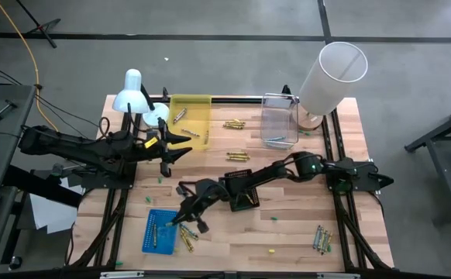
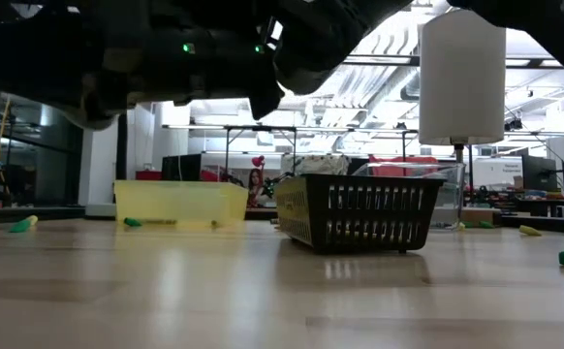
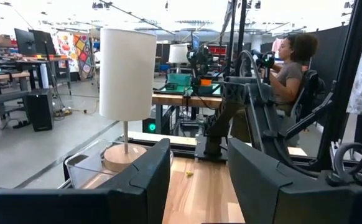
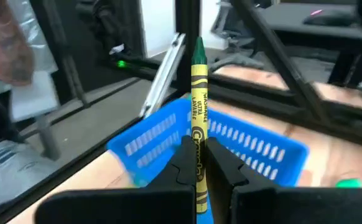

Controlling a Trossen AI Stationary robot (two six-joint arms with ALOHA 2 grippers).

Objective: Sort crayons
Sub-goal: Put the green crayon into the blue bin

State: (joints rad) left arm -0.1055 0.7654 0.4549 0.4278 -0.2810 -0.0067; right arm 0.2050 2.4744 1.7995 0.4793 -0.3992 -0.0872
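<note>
Wooden table (image 1: 287, 232): right gripper (image 4: 196, 163) pinches a green crayon (image 4: 197, 93) upright, just beside the blue tray (image 1: 160, 230) at its 2 o'clock. Left gripper (image 1: 180, 146) spread, empty, near yellow tray (image 1: 191, 124).

The worktop (image 1: 287, 232) is crowded toward twelve o'clock, where a yellow tray (image 1: 189, 120), a clear bin (image 1: 279, 120) and a tall white lamp (image 1: 330, 74) stand in a row. A black basket (image 1: 241, 192) blocks the centre, with the right arm stretched across it from three o'clock. A blue tray (image 1: 159, 230) sits at seven o'clock, crayons (image 1: 187, 235) scattered just beside it. The left tool (image 1: 177, 147) hangs open at ten o'clock. Bare wood lies open between five and six o'clock, save for a few small specks.
</note>
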